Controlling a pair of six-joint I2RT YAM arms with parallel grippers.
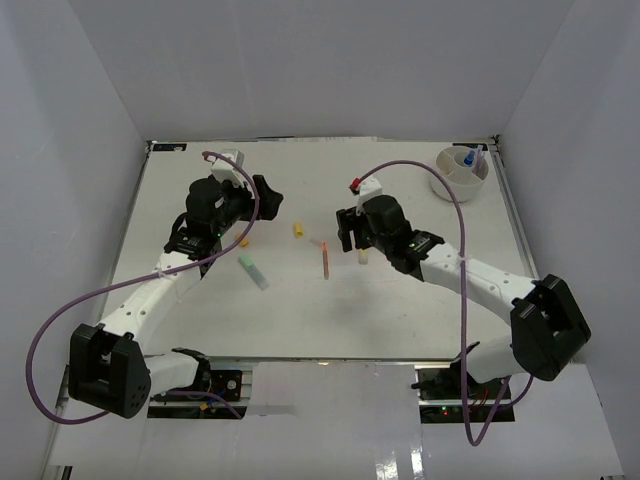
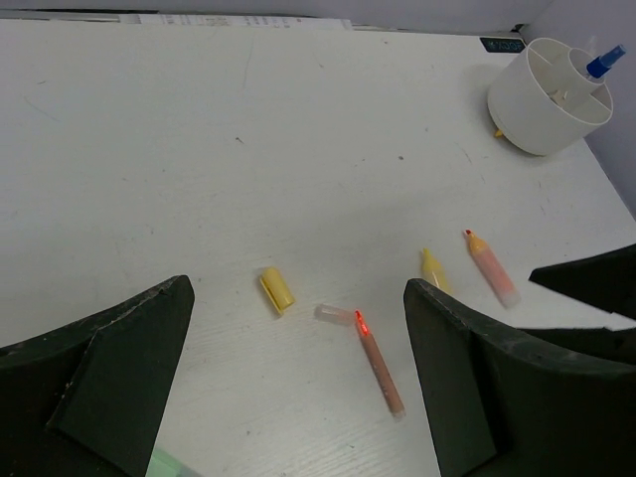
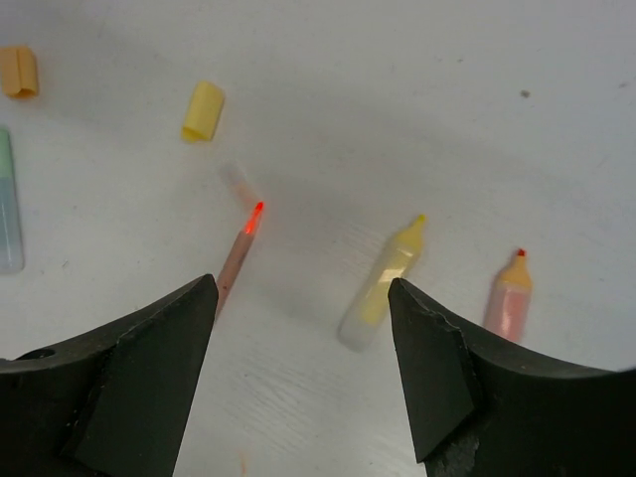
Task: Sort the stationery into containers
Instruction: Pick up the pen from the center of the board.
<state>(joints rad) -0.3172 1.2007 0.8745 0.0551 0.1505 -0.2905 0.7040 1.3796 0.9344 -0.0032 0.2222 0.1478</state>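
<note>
Overhead rear view; two close, table-facing wrist views

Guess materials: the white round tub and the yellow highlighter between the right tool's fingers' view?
White tub: looks like molded plastic, smooth matte white, thin even walls and inner dividers. Yellow highlighter: likely translucent plastic, the barrel lets light through and fades to a clear end; slightly glossy. Neither can be confirmed by look alone.

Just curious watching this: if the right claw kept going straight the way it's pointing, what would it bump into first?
Probably the yellow highlighter, lying between the open right gripper fingers; depth is hard to judge.
</note>
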